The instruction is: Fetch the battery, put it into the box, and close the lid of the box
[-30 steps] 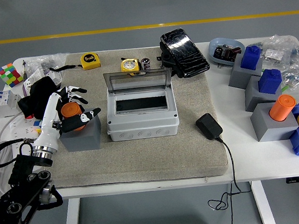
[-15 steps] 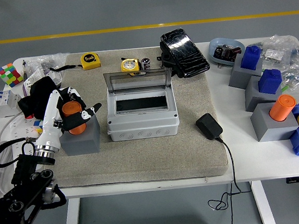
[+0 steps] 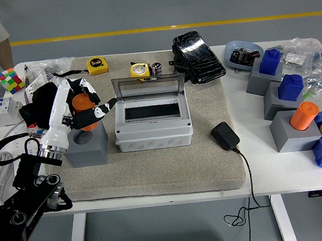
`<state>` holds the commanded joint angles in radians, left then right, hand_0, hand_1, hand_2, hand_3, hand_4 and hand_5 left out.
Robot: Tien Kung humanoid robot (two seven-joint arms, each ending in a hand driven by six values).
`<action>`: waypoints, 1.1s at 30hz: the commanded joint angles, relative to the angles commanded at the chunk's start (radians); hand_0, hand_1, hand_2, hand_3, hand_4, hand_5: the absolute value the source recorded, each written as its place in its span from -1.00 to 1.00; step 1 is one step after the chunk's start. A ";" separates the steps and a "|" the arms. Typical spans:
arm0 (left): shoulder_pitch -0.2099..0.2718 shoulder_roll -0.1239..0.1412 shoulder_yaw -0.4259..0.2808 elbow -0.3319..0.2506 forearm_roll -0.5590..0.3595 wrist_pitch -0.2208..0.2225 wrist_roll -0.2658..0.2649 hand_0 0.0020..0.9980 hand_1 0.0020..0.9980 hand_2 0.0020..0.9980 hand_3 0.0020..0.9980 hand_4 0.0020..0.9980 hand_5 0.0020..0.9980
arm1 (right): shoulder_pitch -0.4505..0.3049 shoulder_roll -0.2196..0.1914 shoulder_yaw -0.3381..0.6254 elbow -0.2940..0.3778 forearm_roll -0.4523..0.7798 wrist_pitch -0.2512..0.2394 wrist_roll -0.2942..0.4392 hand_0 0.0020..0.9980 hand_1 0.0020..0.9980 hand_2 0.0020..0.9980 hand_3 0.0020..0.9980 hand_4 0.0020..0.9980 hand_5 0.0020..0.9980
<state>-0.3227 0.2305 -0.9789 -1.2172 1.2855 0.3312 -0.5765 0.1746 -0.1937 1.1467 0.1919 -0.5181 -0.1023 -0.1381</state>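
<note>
Now left hand (image 3: 84, 107) gripping orange battery (image 3: 84, 108), lifted clear above grey holder (image 3: 87, 145), long axis roughly upright. Box (image 3: 152, 118) sits at 3 o'clock from hand, lid (image 3: 148, 86) raised, opening facing up. Right hand partly in sight at bottom right; left is only one placed.

Yellow tape measure (image 3: 96, 64) with a round label reading 5m, no other legible text

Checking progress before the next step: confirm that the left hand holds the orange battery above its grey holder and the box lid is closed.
Not quite. In the head view the left hand does hold the orange battery above the grey holder, but the box has its lid standing open.
</note>
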 joint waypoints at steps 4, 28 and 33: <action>-0.067 0.051 0.092 -0.080 0.156 0.018 0.091 -0.90 -0.90 -0.69 -0.63 0.53 -1.00 | 0.001 -0.002 0.001 0.000 0.000 -0.001 0.000 0.32 0.33 0.32 0.09 0.90 -0.11; -0.427 -0.066 0.473 0.134 0.481 -0.004 0.477 -0.85 -0.85 -0.63 -0.48 1.00 -1.00 | -0.002 0.005 -0.030 -0.004 0.022 -0.005 0.003 0.32 0.33 0.32 0.09 0.90 -0.11; -0.446 -0.093 0.477 0.180 0.475 -0.007 0.488 -0.74 -0.76 -0.56 -0.35 1.00 -1.00 | -0.002 0.006 -0.033 -0.003 0.024 -0.005 0.004 0.32 0.33 0.32 0.09 0.90 -0.11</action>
<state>-0.7689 0.1370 -0.5019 -1.0370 1.7605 0.3246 -0.0884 0.1728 -0.1875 1.1137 0.1892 -0.4938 -0.1073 -0.1346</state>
